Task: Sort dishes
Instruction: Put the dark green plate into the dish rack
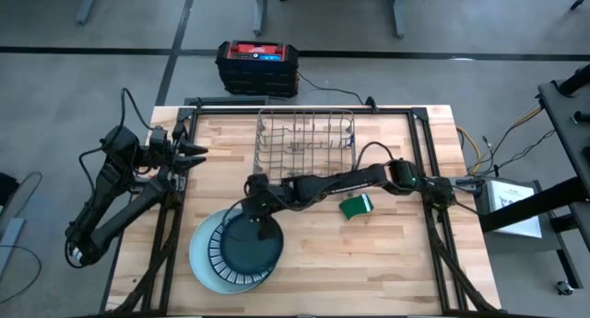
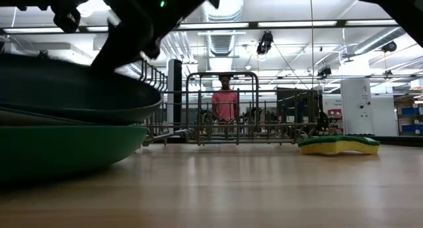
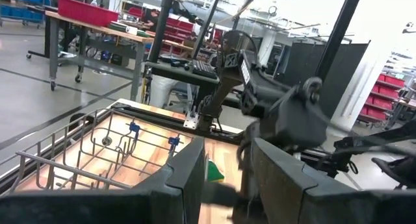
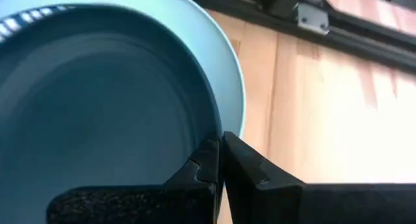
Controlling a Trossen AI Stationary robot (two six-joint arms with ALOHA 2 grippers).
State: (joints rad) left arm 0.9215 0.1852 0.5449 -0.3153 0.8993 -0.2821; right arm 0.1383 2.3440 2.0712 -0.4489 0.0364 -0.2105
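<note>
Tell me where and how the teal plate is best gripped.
Probably by its raised rim, on the side facing the rack. The teal plate is being lifted off the stack by its edge; the right end effector is already there, pinching it.

low view: green plate (image 2: 59, 152) cut by left edge | plates beneath teal plate (image 1: 247, 244) partly visible

you have a dark teal plate (image 1: 247, 247) being lifted off a plate (image 1: 205, 263) whose rim carries a pattern of dark radial lines, above the large pale blue-white plate. bright green plate (image 2: 59, 155) sits lowest in the low view. sponge (image 1: 356, 206): green with a white edge; yellow underside in the low view. wire rack (image 1: 305, 141) grey. table (image 1: 387, 263) light wood planks.
</note>
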